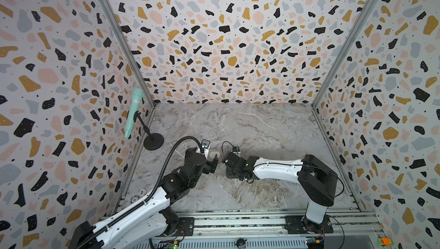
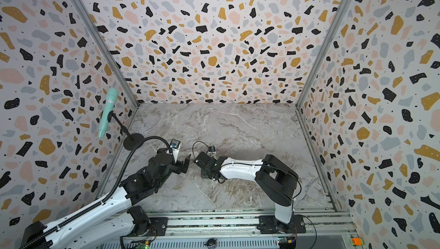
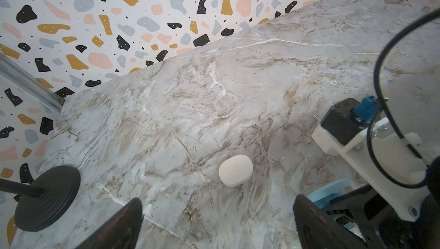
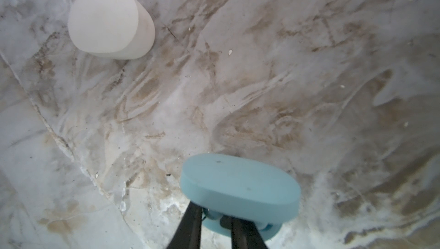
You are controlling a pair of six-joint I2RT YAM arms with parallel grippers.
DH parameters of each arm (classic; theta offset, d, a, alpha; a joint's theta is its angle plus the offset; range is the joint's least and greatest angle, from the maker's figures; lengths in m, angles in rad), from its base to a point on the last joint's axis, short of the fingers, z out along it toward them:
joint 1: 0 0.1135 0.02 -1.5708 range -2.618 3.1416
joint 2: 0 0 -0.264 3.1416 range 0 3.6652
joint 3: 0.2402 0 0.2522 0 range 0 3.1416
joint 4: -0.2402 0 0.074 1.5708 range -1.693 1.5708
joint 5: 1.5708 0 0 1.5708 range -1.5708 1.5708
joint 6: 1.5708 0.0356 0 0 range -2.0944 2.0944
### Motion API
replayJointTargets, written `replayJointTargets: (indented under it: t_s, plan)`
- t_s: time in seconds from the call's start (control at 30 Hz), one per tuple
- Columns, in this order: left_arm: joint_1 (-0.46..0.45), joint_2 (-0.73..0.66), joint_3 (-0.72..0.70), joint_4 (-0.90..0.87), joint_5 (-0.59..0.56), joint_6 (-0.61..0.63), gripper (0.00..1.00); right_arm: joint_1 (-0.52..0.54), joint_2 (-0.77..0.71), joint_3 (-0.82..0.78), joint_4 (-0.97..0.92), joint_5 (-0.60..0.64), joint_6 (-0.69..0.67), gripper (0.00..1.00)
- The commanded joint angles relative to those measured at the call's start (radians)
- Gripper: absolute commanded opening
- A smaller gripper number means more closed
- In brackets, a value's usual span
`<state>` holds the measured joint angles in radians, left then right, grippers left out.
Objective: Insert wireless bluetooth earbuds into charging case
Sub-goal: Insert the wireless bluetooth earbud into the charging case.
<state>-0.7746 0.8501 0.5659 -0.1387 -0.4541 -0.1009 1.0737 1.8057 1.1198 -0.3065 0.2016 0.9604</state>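
A light blue charging case sits open on the marble table, its lid raised over the base. My right gripper reaches under that lid with its fingers a narrow gap apart. A light blue earbud shows at the end of that gap, in the base. Whether the fingers still pinch it I cannot tell. A white case lies closed nearby. My left gripper hovers wide open and empty just short of the white case. No other earbuds are in view.
A mint microphone on a black stand with a round base stands at the table's left edge. Patterned walls close in three sides. Both arms meet near the table's middle, grippers almost touching.
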Motion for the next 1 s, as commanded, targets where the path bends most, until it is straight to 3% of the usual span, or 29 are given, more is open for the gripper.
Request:
replayJointTargets:
  t_s: [0.0,0.67,0.97]
  plan:
    - [0.0,-0.005,0.033,0.013,0.0,-0.008,1.0,0.004,-0.002,0.029,-0.032,0.0,0.008,0.24]
    - [0.0,-0.005,0.032,0.012,-0.007,-0.007,1.0,0.006,-0.086,0.032,-0.034,0.016,-0.019,0.29]
    - [0.0,-0.002,0.031,0.013,-0.007,-0.006,1.0,0.009,-0.163,0.016,-0.02,0.018,-0.052,0.52]
